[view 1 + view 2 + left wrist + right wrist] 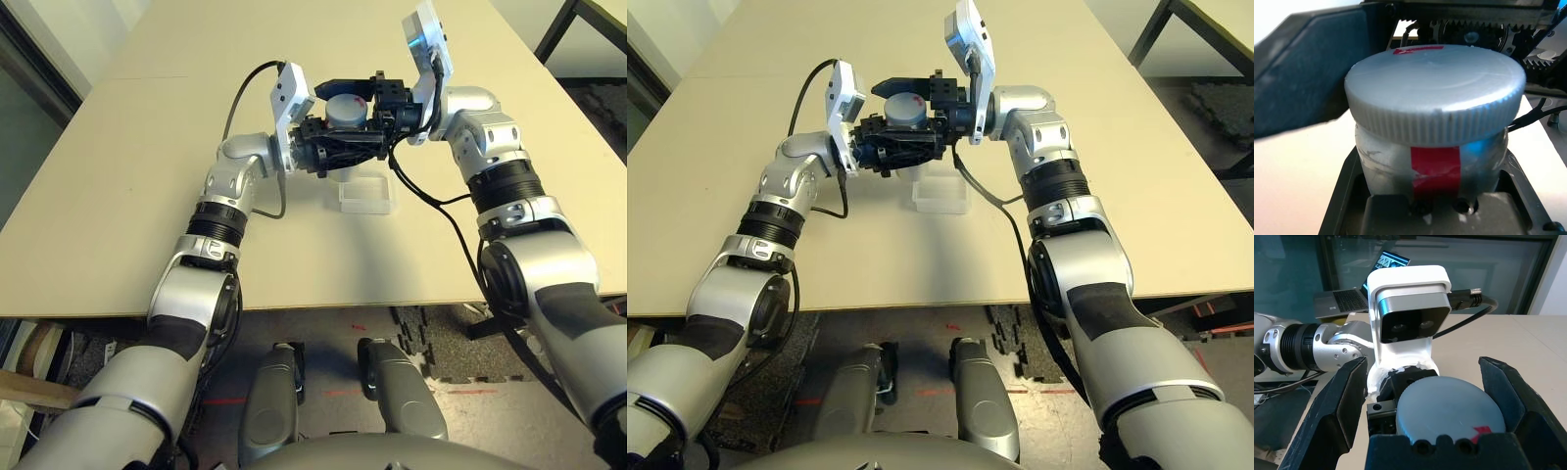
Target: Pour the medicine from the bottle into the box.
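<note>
While both arms reach out over the table (118, 176), they meet above one clear box (365, 193). That box sits on the table, just under the two grippers.

One bottle (1432, 166) is held up in the air above the box. It is white with a red strip down its side. One round grey cap (1436, 88) is on top of it, with a small red mark.

The left gripper (338, 147) is squeezed tight on the bottle's body. The right gripper (1432, 396) comes at the cap from the other side. Its two black fingers (1334, 411) stand wide apart, one on each side of the cap, not touching it.
</note>
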Robot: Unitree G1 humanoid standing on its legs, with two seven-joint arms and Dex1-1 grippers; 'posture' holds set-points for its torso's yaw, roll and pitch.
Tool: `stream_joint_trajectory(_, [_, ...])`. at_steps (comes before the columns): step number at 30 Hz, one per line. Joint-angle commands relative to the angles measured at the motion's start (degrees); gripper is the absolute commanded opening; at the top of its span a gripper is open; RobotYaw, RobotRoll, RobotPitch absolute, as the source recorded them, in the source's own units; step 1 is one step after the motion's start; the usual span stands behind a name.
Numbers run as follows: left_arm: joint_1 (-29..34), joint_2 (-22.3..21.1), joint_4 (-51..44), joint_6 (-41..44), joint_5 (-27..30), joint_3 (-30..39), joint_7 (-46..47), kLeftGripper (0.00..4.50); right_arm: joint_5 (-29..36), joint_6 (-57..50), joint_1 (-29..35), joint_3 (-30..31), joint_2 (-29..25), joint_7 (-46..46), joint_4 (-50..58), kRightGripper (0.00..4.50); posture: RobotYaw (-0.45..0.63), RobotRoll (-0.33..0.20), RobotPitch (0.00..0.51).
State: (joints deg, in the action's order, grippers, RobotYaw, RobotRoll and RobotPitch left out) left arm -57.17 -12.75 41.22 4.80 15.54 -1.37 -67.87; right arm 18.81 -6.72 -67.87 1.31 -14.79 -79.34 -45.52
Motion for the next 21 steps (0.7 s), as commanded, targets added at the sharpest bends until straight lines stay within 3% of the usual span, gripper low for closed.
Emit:
stream_joint_trajectory(1, [1.62,-0.78,-0.8,-0.11,-0.64,-0.54,-0.13,2.57,-0.86,1.43,-1.33,-0.74,-0.46,0.74,-2.14,4.5,-0.09,0.0,0.144])
stream_joint_trajectory(21, [2.66,-1.08,-3.9,1.81,0.35,-0.11,0.11,2.57,-3.57,4.77,-2.75,-1.01,-1.21,4.8,-8.09,4.5,-0.09,0.0,0.147])
